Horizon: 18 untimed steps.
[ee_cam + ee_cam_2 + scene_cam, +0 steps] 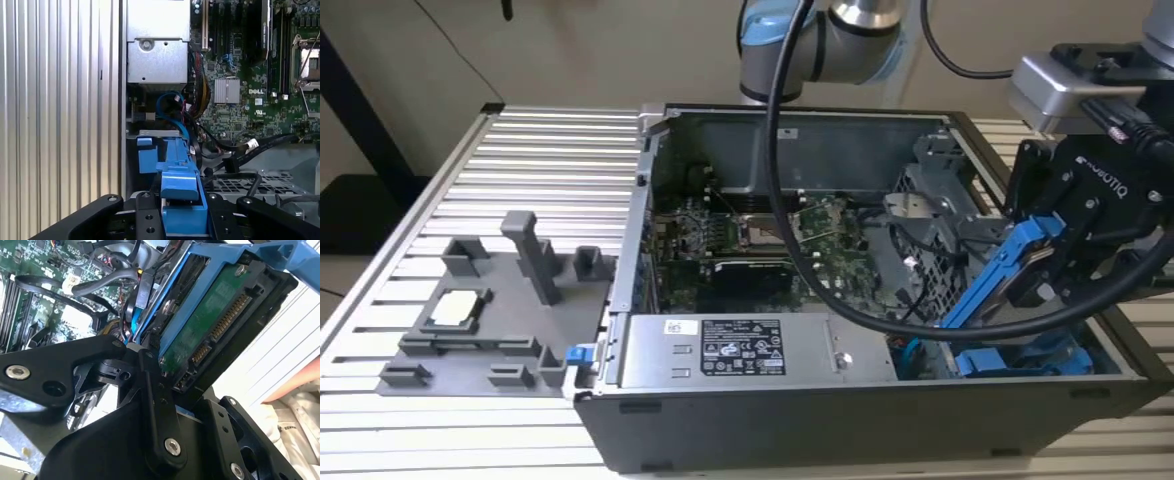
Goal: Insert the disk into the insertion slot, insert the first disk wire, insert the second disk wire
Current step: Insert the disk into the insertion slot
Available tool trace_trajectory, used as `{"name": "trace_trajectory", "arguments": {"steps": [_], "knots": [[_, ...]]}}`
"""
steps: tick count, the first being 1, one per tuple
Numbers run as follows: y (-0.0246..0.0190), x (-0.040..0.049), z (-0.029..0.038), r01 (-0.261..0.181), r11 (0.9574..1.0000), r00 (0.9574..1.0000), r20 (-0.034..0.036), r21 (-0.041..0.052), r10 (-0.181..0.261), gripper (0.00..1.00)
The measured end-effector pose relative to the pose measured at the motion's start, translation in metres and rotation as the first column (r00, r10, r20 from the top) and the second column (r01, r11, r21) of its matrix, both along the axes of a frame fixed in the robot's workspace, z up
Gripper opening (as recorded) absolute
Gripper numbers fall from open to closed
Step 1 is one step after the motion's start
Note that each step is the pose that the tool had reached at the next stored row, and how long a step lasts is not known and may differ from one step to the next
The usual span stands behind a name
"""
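Note:
In the exterior view my gripper (1051, 268) hangs over the near right corner of the open computer case (761, 410), shut on the disk (987, 290). The disk is a drive in a bright blue carrier, held tilted on edge above the case floor. In the second wrist view its green circuit board and connector pins (215, 325) face the camera, between my black fingers (152, 400). The carrier's blue end (182, 197) sits between my fingers in the first wrist view. The insertion slot is hidden behind the disk and gripper. A blue wire (170, 102) and black wires (235, 160) lie loose beside the cage.
Another blue-carriered drive (1021, 360) sits low in the case under the held disk. Also inside are the power supply (727, 345), the motherboard (774, 235) and a perforated fan bracket (927, 215). A grey parts fixture (480, 320) stands on the slatted table (520, 160). The arm's black cable (781, 150) crosses the case.

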<state>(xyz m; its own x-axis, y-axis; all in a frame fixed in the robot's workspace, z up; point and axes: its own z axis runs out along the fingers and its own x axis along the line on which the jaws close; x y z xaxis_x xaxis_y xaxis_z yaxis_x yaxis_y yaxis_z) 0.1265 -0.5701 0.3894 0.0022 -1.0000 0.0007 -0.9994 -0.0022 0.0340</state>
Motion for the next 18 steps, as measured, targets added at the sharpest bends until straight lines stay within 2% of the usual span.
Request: {"name": "trace_trajectory", "arguments": {"steps": [6,7,8,9,10,13,15,18], "knots": [[0.0000,0.0003,-0.0020,-0.001,1.0000,1.0000,0.0003,-0.0001,0.001,0.33],[0.0000,0.0003,-0.0020,-0.001,1.0000,1.0000,0.0000,-0.0001,0.001,0.35],[0.0000,0.0003,-0.0020,-0.001,1.0000,1.0000,0.0001,0.0000,0.001,0.40],[0.0000,0.0002,-0.0020,0.000,1.0000,1.0000,0.0000,0.0000,0.000,0.40],[0.0000,0.0002,-0.0020,0.000,1.0000,1.0000,0.0001,0.0000,0.000,0.47],[0.0000,0.0001,-0.0018,0.000,1.0000,1.0000,0.0000,0.0001,0.000,0.47],[0.0000,0.0001,0.0000,0.000,1.0000,1.0000,0.0000,-0.0003,0.000,0.47],[0.0001,-0.0002,0.0069,0.000,1.0000,1.0000,0.0001,0.0000,0.000,0.47]]}}
